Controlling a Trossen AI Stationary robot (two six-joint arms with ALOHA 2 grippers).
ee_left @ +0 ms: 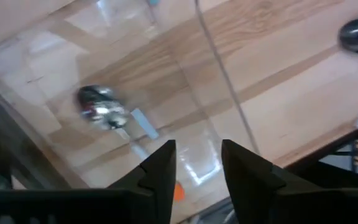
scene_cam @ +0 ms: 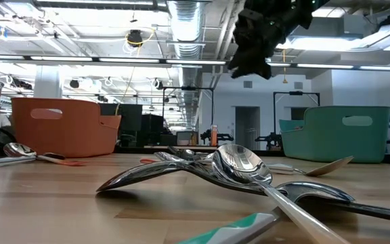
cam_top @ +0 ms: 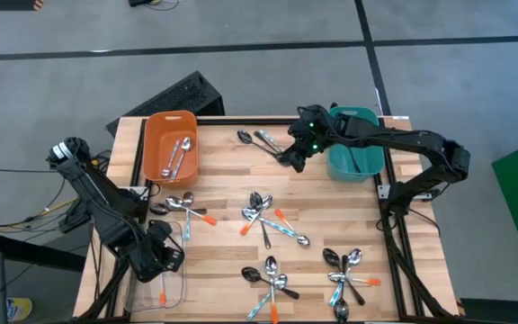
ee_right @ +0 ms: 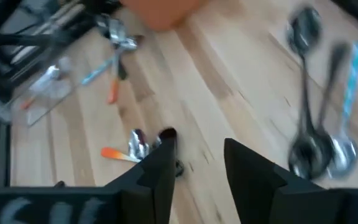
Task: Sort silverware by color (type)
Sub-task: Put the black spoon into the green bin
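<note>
Silverware lies on the wooden table in clusters: by the left edge, in the middle, near front and front right. Two dark spoons lie at the far middle. My left gripper is open above a clear tray at the front left corner. In the tray lie a silver-bowled spoon and an orange handle. My right gripper hangs open over the far middle, beside the dark spoons, with nothing between its fingers.
An orange bin holding silver spoons stands at the far left. A teal bin with a dark spoon inside stands at the far right, close to my right gripper. Bare wood shows between the clusters.
</note>
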